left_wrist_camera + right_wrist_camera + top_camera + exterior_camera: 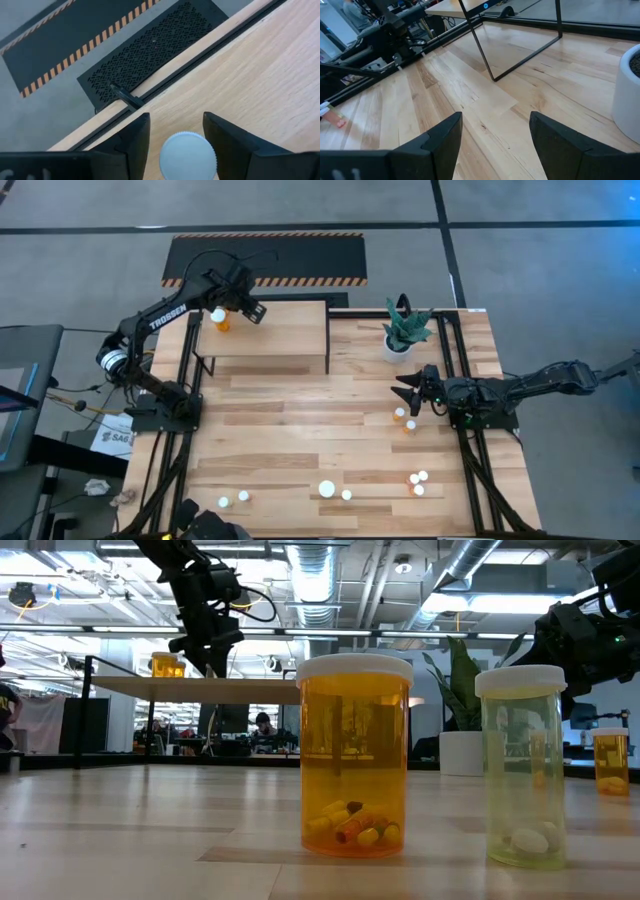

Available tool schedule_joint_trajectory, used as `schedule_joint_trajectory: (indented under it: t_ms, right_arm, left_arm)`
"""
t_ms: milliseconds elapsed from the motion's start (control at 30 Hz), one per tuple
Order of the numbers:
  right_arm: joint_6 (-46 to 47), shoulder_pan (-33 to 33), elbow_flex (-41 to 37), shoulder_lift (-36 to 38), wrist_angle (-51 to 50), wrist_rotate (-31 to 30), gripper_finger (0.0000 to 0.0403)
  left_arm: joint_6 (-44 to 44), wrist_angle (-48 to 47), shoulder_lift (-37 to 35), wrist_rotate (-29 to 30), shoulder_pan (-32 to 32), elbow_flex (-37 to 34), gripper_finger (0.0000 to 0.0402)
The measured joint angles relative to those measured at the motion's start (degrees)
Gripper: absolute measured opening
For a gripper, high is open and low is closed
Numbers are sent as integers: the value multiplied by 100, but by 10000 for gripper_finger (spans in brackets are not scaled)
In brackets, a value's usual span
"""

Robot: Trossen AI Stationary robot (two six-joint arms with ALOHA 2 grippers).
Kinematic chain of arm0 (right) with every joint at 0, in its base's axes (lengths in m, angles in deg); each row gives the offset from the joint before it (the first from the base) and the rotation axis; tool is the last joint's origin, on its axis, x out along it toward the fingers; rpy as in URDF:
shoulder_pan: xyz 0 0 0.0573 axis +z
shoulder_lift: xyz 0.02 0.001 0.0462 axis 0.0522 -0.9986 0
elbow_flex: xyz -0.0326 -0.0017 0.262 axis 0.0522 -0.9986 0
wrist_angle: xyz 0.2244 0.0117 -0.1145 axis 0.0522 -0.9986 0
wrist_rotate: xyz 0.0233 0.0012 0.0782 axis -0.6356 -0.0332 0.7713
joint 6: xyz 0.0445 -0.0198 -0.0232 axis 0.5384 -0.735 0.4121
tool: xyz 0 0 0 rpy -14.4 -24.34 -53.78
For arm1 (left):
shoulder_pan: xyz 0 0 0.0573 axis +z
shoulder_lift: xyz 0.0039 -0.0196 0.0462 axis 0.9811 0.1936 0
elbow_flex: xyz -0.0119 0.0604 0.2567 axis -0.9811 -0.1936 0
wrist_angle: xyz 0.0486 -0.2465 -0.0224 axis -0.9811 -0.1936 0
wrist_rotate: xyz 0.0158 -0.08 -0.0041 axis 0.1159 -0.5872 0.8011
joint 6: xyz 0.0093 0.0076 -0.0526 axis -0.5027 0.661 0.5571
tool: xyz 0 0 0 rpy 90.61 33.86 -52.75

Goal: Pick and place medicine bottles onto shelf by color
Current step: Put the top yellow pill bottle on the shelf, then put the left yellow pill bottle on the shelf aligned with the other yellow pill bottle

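An orange medicine bottle with a white cap (219, 317) stands upright on the light-wood shelf (275, 335), at its far left corner. It also shows in the low view (165, 665). My left gripper (232, 308) is open above it. In the left wrist view its fingers stand on either side of the white cap (188, 155) with small gaps. My right gripper (406, 392) is open and empty, low over the table's right side, near two small bottles (404, 419). Other bottles stand along the near edge (327, 489).
A white pot with a green plant (400, 340) stands just beyond my right gripper and shows in the right wrist view (627, 90). Close to the low camera stand an orange bottle (355, 755) and a yellowish one (522, 765). A black mat with striped edges (265, 258) lies behind the shelf.
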Motion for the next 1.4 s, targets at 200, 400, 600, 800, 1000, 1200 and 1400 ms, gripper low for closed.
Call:
schedule_joint_trajectory:
  t_ms: [200,400,600,800,1000,1200,1400]
  right_arm:
    - [2,0,-2,1,1,1,256]
    - [2,0,0,-1,1,0,256]
    - [2,0,-2,1,1,-1,256]
    - [2,0,-1,-2,0,0,256]
    - [2,0,-2,0,1,-1,256]
    - [2,0,-2,-2,1,0,256]
    - [1,0,-1,0,1,0,256]
  left_arm:
    - [35,-18,-2,4,0,68,183]
    - [29,-25,-9,40,0,243,199]
    - [26,-15,-11,133,0,249,222]
    - [-17,125,-30,135,0,249,231]
    - [-155,578,-284,95,0,249,231]
    - [-321,743,-836,-590,-98,254,231]
    - [-57,757,-1331,-929,-704,256,231]
